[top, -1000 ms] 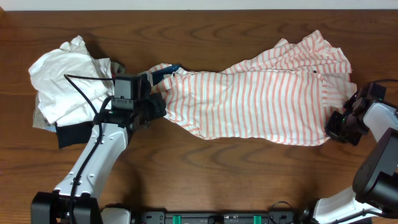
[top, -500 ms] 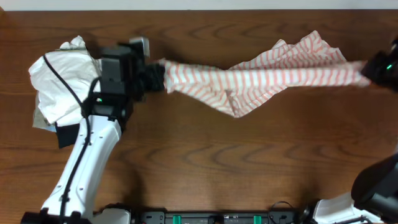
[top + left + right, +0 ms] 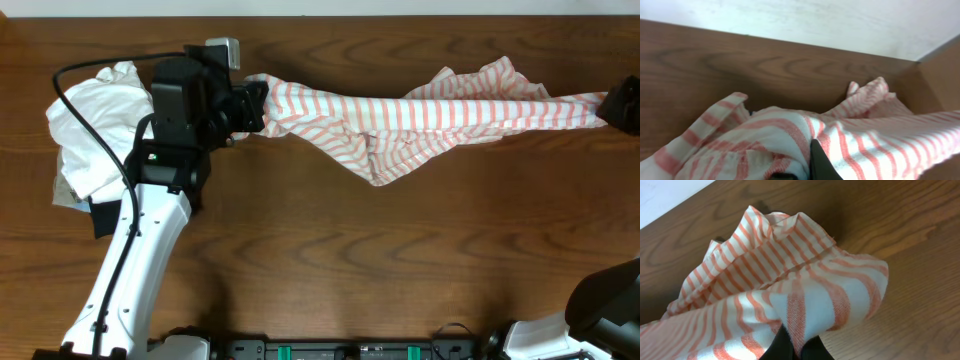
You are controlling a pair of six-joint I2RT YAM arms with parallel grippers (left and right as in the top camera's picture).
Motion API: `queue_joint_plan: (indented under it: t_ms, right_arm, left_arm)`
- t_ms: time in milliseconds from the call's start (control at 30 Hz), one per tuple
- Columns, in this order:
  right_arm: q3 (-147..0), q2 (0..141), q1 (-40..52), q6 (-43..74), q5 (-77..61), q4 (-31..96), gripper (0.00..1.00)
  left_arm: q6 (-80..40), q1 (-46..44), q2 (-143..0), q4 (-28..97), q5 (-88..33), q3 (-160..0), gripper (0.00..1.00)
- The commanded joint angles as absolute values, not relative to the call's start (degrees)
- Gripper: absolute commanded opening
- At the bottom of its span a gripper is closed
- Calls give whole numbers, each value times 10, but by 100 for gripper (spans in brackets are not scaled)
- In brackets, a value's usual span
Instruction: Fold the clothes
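The white shirt with salmon-orange stripes [image 3: 420,120] hangs stretched in the air between my two grippers, above the back of the wooden table; its middle sags toward the table. My left gripper [image 3: 252,108] is shut on its left end, which fills the lower part of the left wrist view [image 3: 790,135]. My right gripper [image 3: 612,105] at the far right edge is shut on its right end, pinched fabric showing in the right wrist view [image 3: 805,305]. The dark blue label patch is hidden.
A heap of other garments lies at the back left: a plain white one [image 3: 95,120] on top, dark and beige pieces [image 3: 110,212] under it. The table's back edge meets a white wall [image 3: 815,20].
Both grippers have lifted the shirt off the table and pulled it apart sideways. It went from lying spread flat to hanging taut as a narrow band, moved toward the back.
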State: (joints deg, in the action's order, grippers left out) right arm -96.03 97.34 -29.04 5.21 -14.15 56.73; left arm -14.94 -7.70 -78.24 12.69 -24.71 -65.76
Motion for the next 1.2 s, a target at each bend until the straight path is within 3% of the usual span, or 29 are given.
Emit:
queue_joint_plan:
  t_ms: [0, 400, 567, 733, 1167]
  right_arm:
    - [-964, 977, -304, 37, -138, 566, 1]
    - [-964, 977, -303, 36, -138, 566, 1]
    - [-966, 973, -304, 25, -157, 566, 1]
    - [-1006, 939, -308, 12, -164, 568, 1]
    - [-1133, 825, -393, 51, -161, 583, 1]
  left_arm:
    - [-140, -71, -747, 117, -281, -670, 6]
    - [-130, -78, -784, 197, -325, -669, 6]
    - [-129, -78, -766, 125, -351, -683, 6]
    - [-116, -77, -717, 101, -258, -765, 6]
    - [-132, -78, -609, 109, -278, -937, 6]
